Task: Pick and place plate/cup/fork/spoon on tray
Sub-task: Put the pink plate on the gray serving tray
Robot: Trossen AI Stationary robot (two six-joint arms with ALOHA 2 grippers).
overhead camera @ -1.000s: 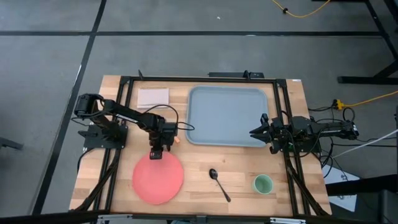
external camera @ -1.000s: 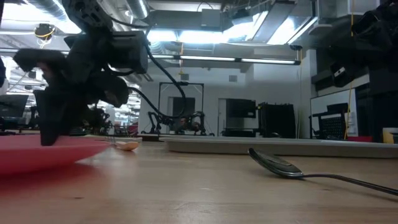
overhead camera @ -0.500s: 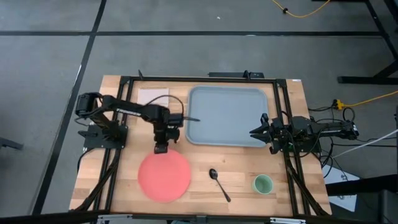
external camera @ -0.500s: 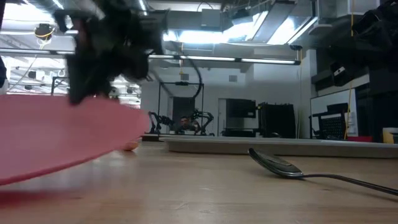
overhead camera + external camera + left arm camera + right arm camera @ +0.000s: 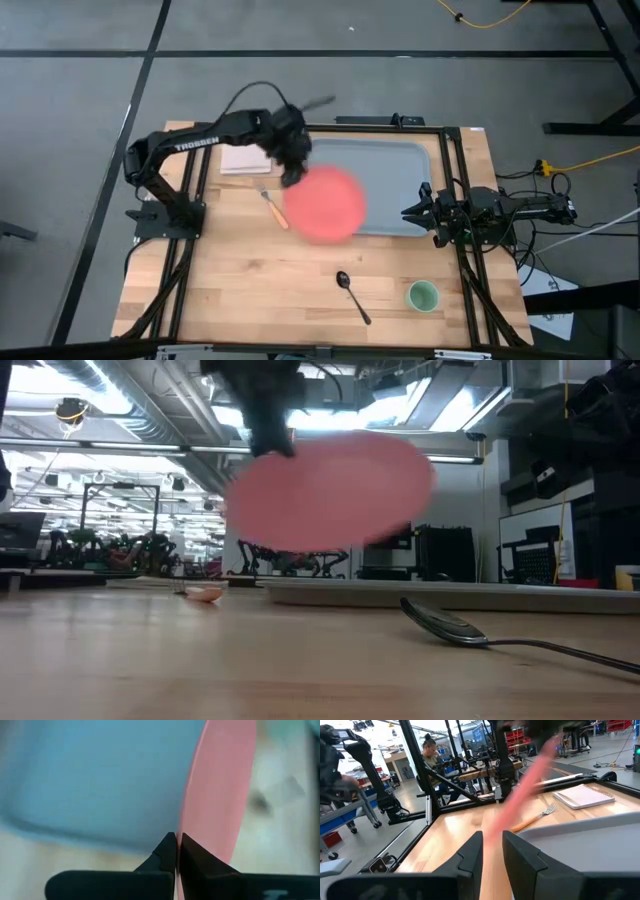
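Note:
The coral-red plate [image 5: 325,203] hangs in the air over the left near part of the blue-grey tray [image 5: 385,170]. My left gripper [image 5: 292,168] is shut on it. The plate also shows in the low view [image 5: 330,490], the left wrist view [image 5: 220,785] and the right wrist view [image 5: 520,795]. The orange-handled fork [image 5: 273,210] lies flat on the table left of the tray. The dark spoon [image 5: 352,295] and the green cup [image 5: 423,295] rest on the table near the front edge. My right gripper [image 5: 410,213] waits open at the tray's right side. My left gripper pinches the plate's rim [image 5: 181,827] between its two fingers, at the plate's far left edge [image 5: 298,180]. The fingers come from above, slanting toward the right. The plate is lifted clear of table and tray and hangs tilted below the fingers.
A pale spiral-bound notepad [image 5: 245,158] lies at the far left of the table. Black frame rails [image 5: 200,180] run along the table's sides. A person shows in the room beyond the table [image 5: 430,750].
My left gripper has risen and gone toward the table's far and right edges. It carries the plate, which lay on the table at the near left. The plate is now lifted clear and tilted over the tray's left part. The fork now shows in full.

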